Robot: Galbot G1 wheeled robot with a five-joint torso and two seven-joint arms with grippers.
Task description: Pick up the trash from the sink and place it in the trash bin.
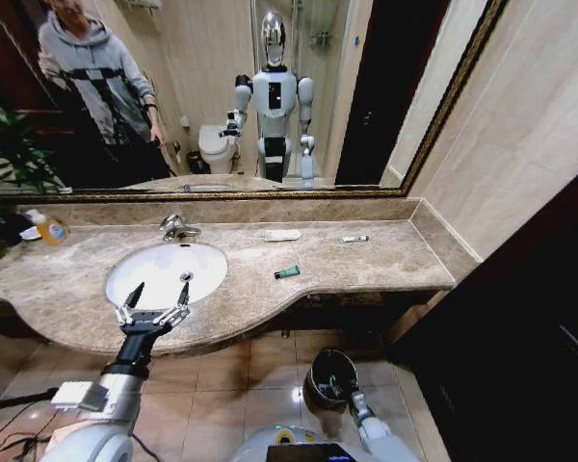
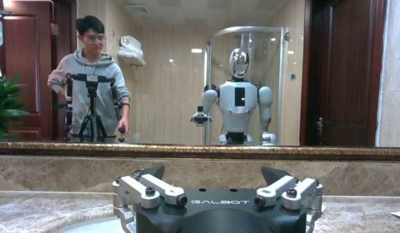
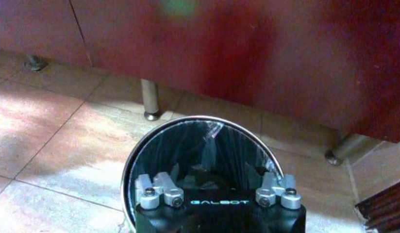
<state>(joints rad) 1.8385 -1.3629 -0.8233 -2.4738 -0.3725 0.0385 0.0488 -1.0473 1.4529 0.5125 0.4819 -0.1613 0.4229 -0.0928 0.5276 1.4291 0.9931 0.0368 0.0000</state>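
- A beige marble countertop (image 1: 366,255) holds the white oval sink (image 1: 164,272), under a wide wall mirror (image 1: 222,96)
- Right of the sink lie 3 bits of trash: a white tube (image 1: 282,235), a green stick (image 1: 287,272) and a thin white tube (image 1: 354,239)
- Left gripper (image 1: 154,310) hovers over the sink's front edge, fingers spread, holding nothing
- Right wrist view: right gripper (image 3: 218,187), fingers apart, over the black trash bin (image 3: 187,141) on the tiled floor (image 3: 58,136)

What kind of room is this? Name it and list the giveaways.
Most likely a bathroom: a white oval sink with a chrome faucet in a marble countertop, a wide wall mirror, and a toilet reflected in it.
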